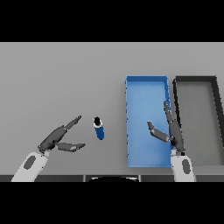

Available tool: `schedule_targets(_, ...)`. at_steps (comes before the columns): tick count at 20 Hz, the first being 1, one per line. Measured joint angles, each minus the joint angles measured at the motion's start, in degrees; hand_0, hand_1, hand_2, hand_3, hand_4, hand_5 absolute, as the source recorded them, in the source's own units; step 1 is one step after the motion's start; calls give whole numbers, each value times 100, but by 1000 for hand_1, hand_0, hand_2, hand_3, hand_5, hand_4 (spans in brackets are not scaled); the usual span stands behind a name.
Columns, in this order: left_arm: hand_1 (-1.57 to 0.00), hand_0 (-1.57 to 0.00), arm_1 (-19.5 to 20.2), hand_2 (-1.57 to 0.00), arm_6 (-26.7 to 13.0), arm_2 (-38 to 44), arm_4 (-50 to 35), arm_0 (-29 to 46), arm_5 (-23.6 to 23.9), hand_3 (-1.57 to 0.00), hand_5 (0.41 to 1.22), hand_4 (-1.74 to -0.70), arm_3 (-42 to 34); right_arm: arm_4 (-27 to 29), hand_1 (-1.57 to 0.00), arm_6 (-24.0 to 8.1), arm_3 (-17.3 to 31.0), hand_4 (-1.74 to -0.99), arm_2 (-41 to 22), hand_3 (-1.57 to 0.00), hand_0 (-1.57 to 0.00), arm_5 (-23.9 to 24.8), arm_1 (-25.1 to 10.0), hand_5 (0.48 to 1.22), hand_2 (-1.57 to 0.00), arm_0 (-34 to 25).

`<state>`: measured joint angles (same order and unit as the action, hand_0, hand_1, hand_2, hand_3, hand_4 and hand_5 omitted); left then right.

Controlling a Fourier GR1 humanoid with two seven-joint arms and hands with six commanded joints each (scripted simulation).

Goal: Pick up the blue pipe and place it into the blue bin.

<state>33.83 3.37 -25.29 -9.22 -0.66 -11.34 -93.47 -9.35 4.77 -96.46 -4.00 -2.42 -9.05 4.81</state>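
Note:
A short blue pipe [99, 128] with a dark end cap stands upright on the grey table, just left of the blue bin [147, 83]. My left hand [56, 138] rests open to the left of the pipe, fingers pointing toward it with a small gap between. Over the near right part of the blue bin, my right hand [173, 132] is open, fingers straight and thumb spread left. Neither hand holds anything.
A dark grey bin [196, 80] stands directly right of the blue bin, their walls nearly touching. Grey table surface stretches behind and left of the pipe.

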Motion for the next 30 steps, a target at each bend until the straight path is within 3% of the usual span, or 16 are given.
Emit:
schedule_targets(5, 1, 1, -578, 1, 29, -358, 308, -194, 66, 1, 456, -1151, 307, -24, 1, 103, 64, -1217, -33, 1, 1, 16, 72, 626, 1, -21)
schedule_targets(7, 1, 1, -797, 1, 46, -395, 397, -428, 109, 1, 460, -1155, 540, 28, 1, -57, -62, -1211, -11, 1, 1, -8, 40, 622, 1, -6)
schedule_targets(12, 1, 1, -1467, 1, 106, -548, 569, -778, 276, 1, 456, -1120, 1075, 40, 1, -1, 9, -1211, 68, 1, 1, -10, -26, 634, 1, 71)
schedule_targets(17, 1, 1, -1757, 1, 57, -680, 970, -1090, 470, 1, 420, -1062, 1615, 26, 1, 133, -67, -1214, 26, 1, 1, -15, 7, 645, 1, 125)
schedule_targets(19, 1, 1, -1934, 1, 175, -699, 843, -1074, 404, 1, 441, -1090, 1645, 0, 1, 42, -49, -1205, 49, 1, 1, -1, -38, 649, 1, 76)
schedule_targets(20, 1, 1, -1949, 1, 309, -672, 831, -1088, 379, 1, 463, -1107, 1751, -41, 1, 196, -64, -1207, 31, 1, 1, 0, -48, 650, 1, 180)
schedule_targets(22, -41, 1, -2077, -151, 443, -628, 722, -1092, 358, -121, 550, -1186, 1840, -6, 1, 196, -88, -1213, 29, 1, 1, -33, -51, 655, 1, 191)
schedule_targets(23, -156, -10, -2217, -308, 414, -600, 620, -1137, 360, -276, 613, -1243, 1854, -28, 1, 148, -63, -1217, 16, 1, 1, -10, -20, 655, 1, 161)
schedule_targets(24, -319, -125, -2312, -485, 440, -563, 525, -1132, 373, -535, 735, -1281, 1844, 72, 1, 152, -58, -1220, 112, 1, 1, -47, -101, 656, 1, 126)
schedule_targets(26, -752, -602, -2411, -865, 456, -458, 324, -1124, 341, -908, 910, -1439, 1911, 9, 1, 165, -83, -1219, 54, 1, 1, 1, -30, 657, 1, 162)
schedule_targets(29, -1151, -1075, -2455, -1210, 381, -517, 344, -1057, 337, -1194, 1062, -1580, 1833, 53, 1, 232, -66, -1233, 59, 1, 1, -56, -49, 660, 1, 160)
schedule_targets(30, -1235, -1174, -2483, -1282, 474, -597, 389, -1006, 349, -1270, 1094, -1553, 1795, 73, 1, 236, -52, -1228, 39, 1, 1, -71, -5, 656, 1, 214)
